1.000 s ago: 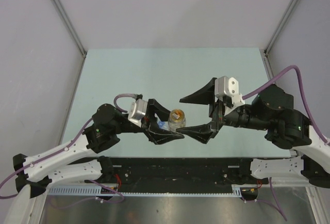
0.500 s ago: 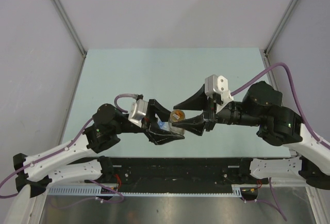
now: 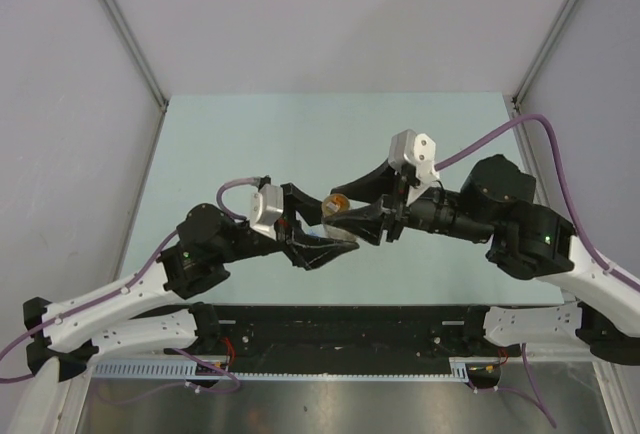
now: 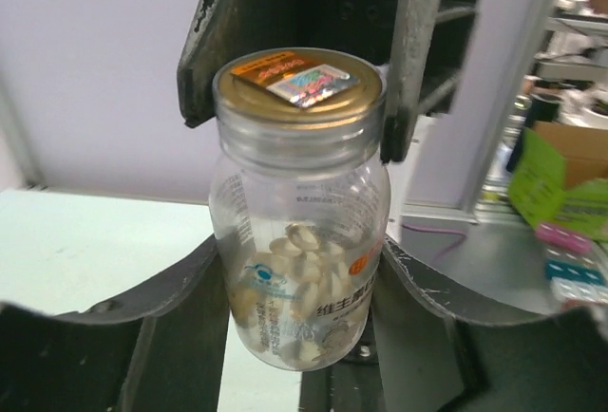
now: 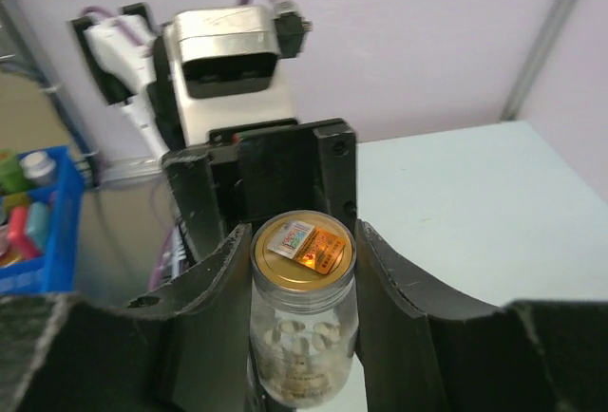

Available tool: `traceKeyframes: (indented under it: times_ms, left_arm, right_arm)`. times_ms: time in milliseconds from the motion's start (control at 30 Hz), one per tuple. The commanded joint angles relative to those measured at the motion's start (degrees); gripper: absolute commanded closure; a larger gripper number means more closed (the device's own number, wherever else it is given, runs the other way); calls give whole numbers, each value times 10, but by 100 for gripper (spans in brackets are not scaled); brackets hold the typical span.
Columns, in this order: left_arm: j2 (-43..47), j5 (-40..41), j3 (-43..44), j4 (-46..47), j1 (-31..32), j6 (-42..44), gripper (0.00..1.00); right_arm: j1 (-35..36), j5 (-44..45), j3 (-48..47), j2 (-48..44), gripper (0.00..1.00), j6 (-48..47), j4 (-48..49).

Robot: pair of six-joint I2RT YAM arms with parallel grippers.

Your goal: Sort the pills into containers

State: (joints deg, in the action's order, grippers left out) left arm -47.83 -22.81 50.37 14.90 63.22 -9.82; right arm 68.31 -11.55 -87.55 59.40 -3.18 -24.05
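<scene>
Item: jar (image 4: 299, 241), clear, stubby, round, printed label on front. Closure: gold cap (image 4: 297, 84) seated on jar mouth, foil sticker on top. Contents: pills (image 4: 294, 284), pale tan, heaped in lower half of jar; upper half bare. Holder 1: left gripper (image 3: 335, 231), reaching jar from its left in top view. Its fingers (image 4: 190, 289) are pressed on jar body, one per side, below the shoulder, so it is pinching the jar. Holder 2: right gripper (image 3: 338, 210), reaching jar from its right. Its fingers (image 5: 228, 279) sit against the cap, one per side and above the L fingers, closed onto the cap w/ no gap seen in either wrist view. Background: table (image 3: 300, 134), pale green, beneath and beyond jar. Jar base does not touch it.
</scene>
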Motion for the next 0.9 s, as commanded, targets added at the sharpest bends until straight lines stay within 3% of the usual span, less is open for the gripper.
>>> traceKeyframes:
  times_ms: [0, 167, 267, 867]
  left_arm:
    - [-9, 224, 32, -5, -4, 52, 100]
    - [-37, 323, 60, -21, -4, 84, 100]
    - [-49, 355, 66, -24, -4, 90, 100]
    - [-9, 341, 40, -22, -5, 79, 99]
  right_arm:
    - [-3, 234, 4, 48, 97, -10, 37]
    - [-2, 405, 4, 91, 100, -15, 94]
    - [0, 441, 6, 99, 100, -17, 128]
    - [5, 483, 42, 42, 100, -3, 160]
